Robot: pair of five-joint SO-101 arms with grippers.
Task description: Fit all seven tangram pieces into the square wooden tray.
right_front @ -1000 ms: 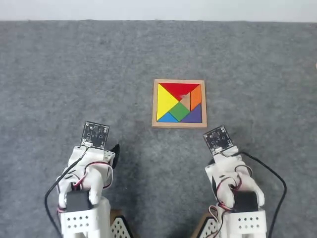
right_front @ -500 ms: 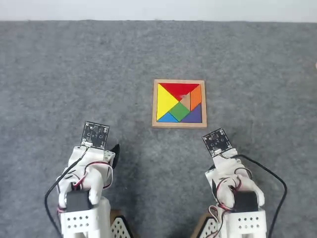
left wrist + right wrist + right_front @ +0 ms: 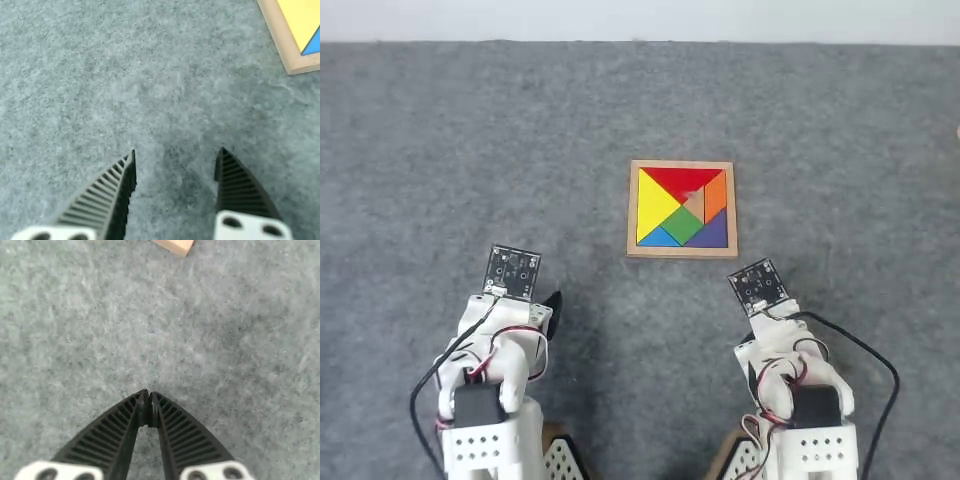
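Lying on the grey counter (image 3: 470, 150), the square wooden tray (image 3: 632, 210) holds the coloured tangram pieces (image 3: 657, 205) flat inside its frame. The left end effector (image 3: 177, 157) hangs over the bare counter, near one corner of the tray, with its fingers apart. The right end effector (image 3: 148, 392) has its fingers pressed together, just before another corner.
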